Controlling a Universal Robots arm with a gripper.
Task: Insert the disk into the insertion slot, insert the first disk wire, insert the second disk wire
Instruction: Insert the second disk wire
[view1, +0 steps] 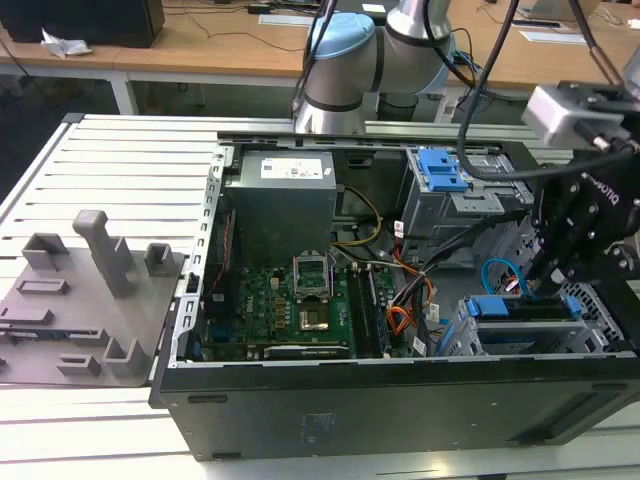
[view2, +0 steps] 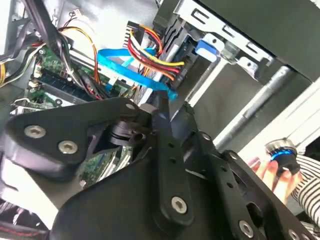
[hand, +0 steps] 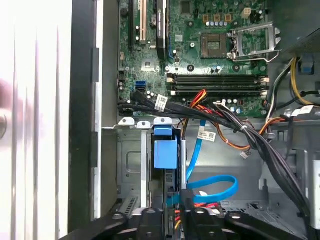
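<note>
Tool: the tool (hand: 172, 212) is down inside the open computer case (view1: 300, 420), at the back of the disk; its fingers are still closing on the dark plug end of the blue cable, with a small gap left between them.
Disk: the disk (hand: 165, 152) already sits on edge in the insertion slot (hand: 130, 160), blue carrier showing; in the exterior view that is at about three o'clock from the motherboard (view1: 280, 300).
Blue cable: the second disk wire (hand: 212, 187) loops out from the tool's tip and curls back toward the board; in the second wrist view (view2: 125, 67) it passes just beside the bundle of coloured wires (view2: 150, 52).
Handling, as I judge it: the cable is light, thin and floppy, so it will twist if taken mid-length; the plug is the one stiff part, and that is where to hold it. The plug looks small and easy to cock sideways.
Nearby: a person's hand (view2: 272, 172) rests on a knob off to one side.
</note>
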